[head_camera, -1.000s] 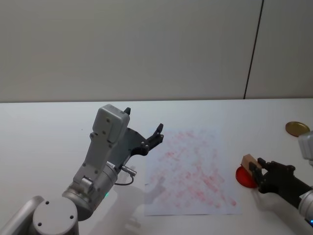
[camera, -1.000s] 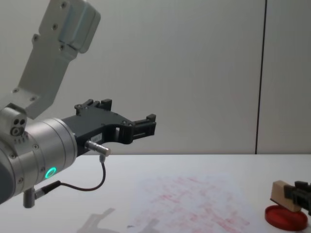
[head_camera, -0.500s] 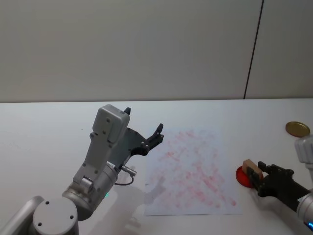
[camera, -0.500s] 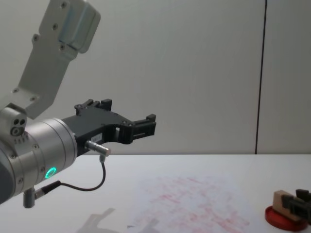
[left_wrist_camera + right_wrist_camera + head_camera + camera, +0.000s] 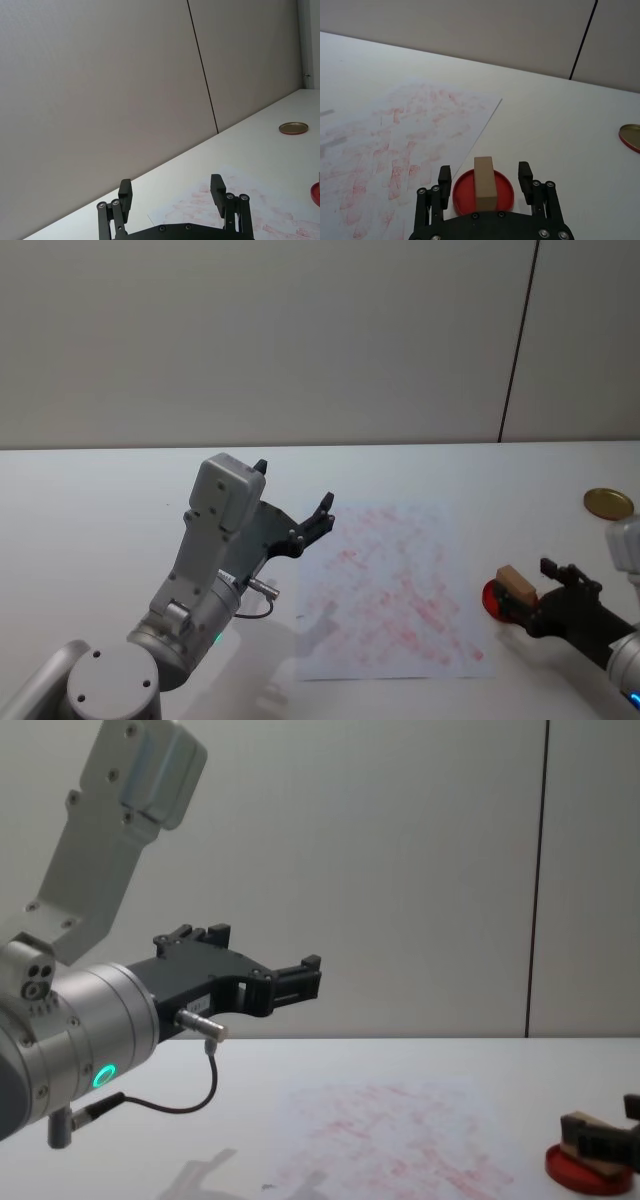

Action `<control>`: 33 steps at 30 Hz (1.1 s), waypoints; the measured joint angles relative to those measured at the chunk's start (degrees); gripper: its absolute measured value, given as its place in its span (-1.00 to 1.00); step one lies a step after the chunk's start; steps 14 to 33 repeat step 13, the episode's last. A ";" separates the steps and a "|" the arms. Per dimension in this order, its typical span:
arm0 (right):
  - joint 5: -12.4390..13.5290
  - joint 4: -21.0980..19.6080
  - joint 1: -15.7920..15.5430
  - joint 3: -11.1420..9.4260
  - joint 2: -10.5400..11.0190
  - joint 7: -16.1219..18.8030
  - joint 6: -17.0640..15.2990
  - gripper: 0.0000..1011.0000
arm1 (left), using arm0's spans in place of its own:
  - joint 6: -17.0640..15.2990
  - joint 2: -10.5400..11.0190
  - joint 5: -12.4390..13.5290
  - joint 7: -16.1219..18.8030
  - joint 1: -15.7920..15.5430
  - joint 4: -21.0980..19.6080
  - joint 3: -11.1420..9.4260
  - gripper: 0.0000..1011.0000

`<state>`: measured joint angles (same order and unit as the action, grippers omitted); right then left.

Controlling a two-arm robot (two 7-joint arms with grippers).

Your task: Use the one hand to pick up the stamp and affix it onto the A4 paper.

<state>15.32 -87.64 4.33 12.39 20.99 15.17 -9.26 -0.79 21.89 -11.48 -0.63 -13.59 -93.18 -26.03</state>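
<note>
The stamp (image 5: 517,585), a small light-brown wooden block, stands on a round red ink pad (image 5: 495,600) just right of the A4 paper (image 5: 395,590). My right gripper (image 5: 535,592) is low at the pad and open. In the right wrist view its fingers (image 5: 445,176) flank the stamp (image 5: 484,182) with a gap on each side. The chest view has the stamp (image 5: 590,1126) on the pad (image 5: 588,1170) at the lower right. My left gripper (image 5: 295,485) hangs open and empty above the table, left of the paper.
A gold round lid (image 5: 608,502) lies on the white table at the far right, behind the pad. The paper (image 5: 395,135) is covered in faint red marks. A wall with a dark vertical seam stands behind the table.
My right gripper opened and let go of the stamp on the red pad. The left arm has not moved.
</note>
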 joint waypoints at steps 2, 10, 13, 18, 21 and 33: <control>0.07 -0.43 -0.10 -0.04 0.04 -0.10 0.61 0.64 | 0.00 0.00 0.00 0.00 0.00 0.00 0.00 0.96; 0.19 -2.98 -0.50 -0.20 0.15 -0.53 2.68 0.98 | 0.00 0.00 0.00 0.00 0.00 0.00 0.00 0.96; 0.23 -3.67 -0.60 -0.23 0.17 -0.66 3.12 0.98 | 0.00 0.00 0.00 0.00 0.00 0.00 0.00 0.96; 0.23 -3.67 -0.60 -0.23 0.17 -0.66 3.12 0.98 | 0.00 0.00 0.00 0.00 0.00 0.00 0.00 0.96; 0.23 -3.67 -0.60 -0.23 0.17 -0.66 3.12 0.98 | 0.00 0.00 0.00 0.00 0.00 0.00 0.00 0.96; 0.23 -3.67 -0.60 -0.23 0.17 -0.66 3.12 0.98 | 0.00 0.00 0.00 0.00 0.00 0.00 0.00 0.96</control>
